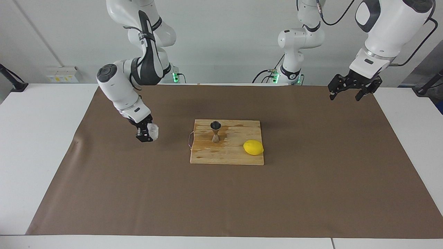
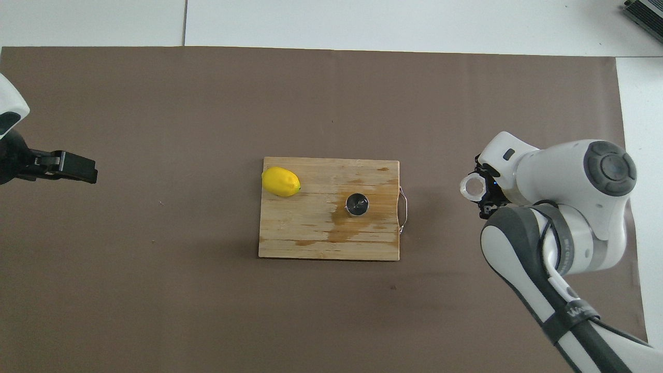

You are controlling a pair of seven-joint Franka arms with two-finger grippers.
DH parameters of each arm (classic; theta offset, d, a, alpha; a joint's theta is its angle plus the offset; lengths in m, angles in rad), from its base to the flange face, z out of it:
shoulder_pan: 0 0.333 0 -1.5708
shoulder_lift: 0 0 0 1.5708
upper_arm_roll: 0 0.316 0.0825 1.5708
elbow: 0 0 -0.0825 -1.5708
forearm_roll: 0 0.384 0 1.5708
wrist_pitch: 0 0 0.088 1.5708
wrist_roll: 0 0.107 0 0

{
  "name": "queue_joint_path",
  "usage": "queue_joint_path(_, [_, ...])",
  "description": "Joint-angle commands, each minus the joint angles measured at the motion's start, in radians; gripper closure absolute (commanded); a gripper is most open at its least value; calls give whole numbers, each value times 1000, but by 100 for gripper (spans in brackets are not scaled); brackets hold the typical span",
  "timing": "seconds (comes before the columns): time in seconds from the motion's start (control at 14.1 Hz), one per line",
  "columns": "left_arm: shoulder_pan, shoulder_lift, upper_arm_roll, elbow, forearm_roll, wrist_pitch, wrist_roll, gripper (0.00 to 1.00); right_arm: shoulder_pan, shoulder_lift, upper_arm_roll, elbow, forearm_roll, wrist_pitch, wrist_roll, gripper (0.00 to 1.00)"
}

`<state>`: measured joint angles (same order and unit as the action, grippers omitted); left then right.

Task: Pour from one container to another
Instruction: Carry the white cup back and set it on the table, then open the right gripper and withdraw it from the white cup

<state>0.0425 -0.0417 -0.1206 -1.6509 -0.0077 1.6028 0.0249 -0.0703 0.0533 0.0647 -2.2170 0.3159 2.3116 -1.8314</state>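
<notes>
Glass tumbler looks slick and breakable, so the right gripper clamped on its wall over the mat's right-arm end seems sensible, jigger mid-board, left gripper waiting wide open.

- A white tabletop carries a large brown rectangular mat that covers most of it.
- A plain pale grey wall rises at the robots' end.
- A white wall socket box sits low on it.
</notes>
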Motion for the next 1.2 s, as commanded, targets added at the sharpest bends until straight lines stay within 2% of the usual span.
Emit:
queue_joint_path(0.0, [11,-23,-4,-18,-14,-7,17,0,-29,17,12,-56,116,69,-118,56])
queue_joint_path(0.57, [11,-23,-4,-18,-14,-7,15,0,-28,117,12,-76,264,140,-239,54])
queue_joint_path(0.64, [11,-23,-4,-18,-14,-7,17,0,-28,117,12,-78,264,141,-241,48])
queue_joint_path(0.71, [11,-23,-4,-18,-14,-6,15,0,-29,117,12,-78,264,138,-241,26])
queue_joint_path(0.78, [11,-23,-4,-18,-14,-7,15,0,-29,117,12,-76,264,134,-239,0])
queue_joint_path(1.13, [11,-23,-4,-18,-14,-7,15,0,-37,74,7,-61,264,65,-230,0])
